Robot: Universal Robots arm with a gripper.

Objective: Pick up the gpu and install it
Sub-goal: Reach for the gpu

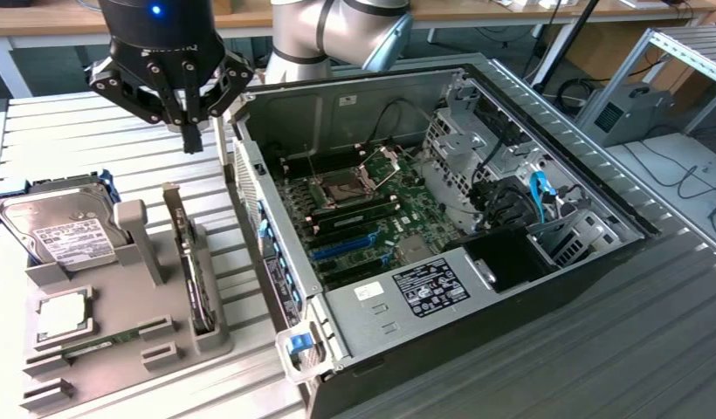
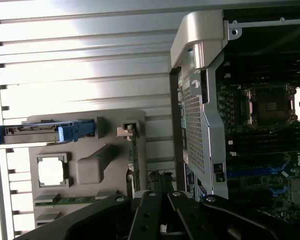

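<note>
End effector (image 1: 191, 142) (closed) above gpu (image 1: 196, 271)

Bare metal, matt grey plastic and green circuit board are making up this bench.

The table (image 1: 55, 148) is showing pale, ribbed metal slats that are catching the light with a satin sheen. The computer case (image 1: 334, 96) is presenting dull-silver sheet metal, perforated along 1 wall, and its motherboard (image 1: 375, 223) is gleaming green around blue plastic slots (image 1: 340, 249). The parts holder (image 1: 125, 301) is looking like smooth, matt grey plastic. The gpu (image 1: 196, 271) is showing a silver metal bracket above a dark edge. The hard drive (image 1: 55, 229) is wearing a white paper label on silvery metal. The gripper (image 1: 191, 144) is appearing black and faintly glossy.
</note>
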